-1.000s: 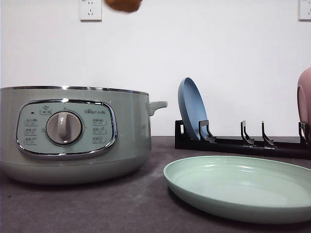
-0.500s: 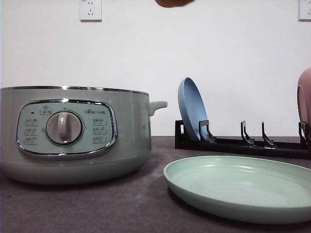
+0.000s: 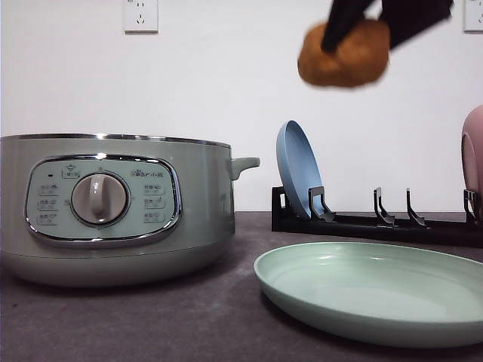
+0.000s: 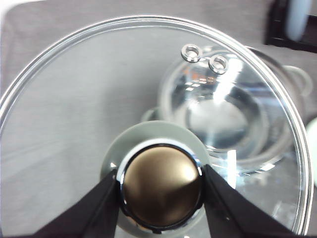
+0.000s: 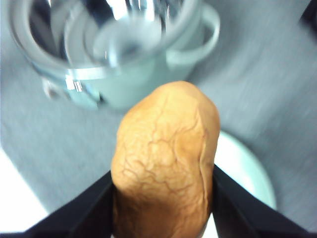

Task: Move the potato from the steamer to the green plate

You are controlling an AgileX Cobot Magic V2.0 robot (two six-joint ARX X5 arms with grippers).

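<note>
High in the front view, the orange-brown potato [image 3: 343, 54] hangs in the air, with my right gripper [image 3: 362, 30] shut on it from above. It is over the left part of the green plate [image 3: 377, 290] and to the right of the sage-green steamer [image 3: 113, 204]. In the right wrist view the potato [image 5: 166, 163] sits between the black fingers [image 5: 89, 208], with the open steamer [image 5: 114, 49] and the green plate [image 5: 242, 168] below it. My left gripper [image 4: 161, 198] is shut on the knob [image 4: 161, 186] of the glass lid [image 4: 74, 99], held above the steamer [image 4: 223, 119].
A black dish rack [image 3: 377, 222] stands behind the green plate. It holds an upright blue plate [image 3: 298, 170] and a pink plate [image 3: 474, 151] at the right edge. The steamer's side handle [image 3: 245, 163] points toward the rack. The grey table [image 3: 189, 317] lies in front.
The potato has moved right and down, from the frame's top edge above the steamer to over the green plate. My right gripper's fingers have come into the front view.
</note>
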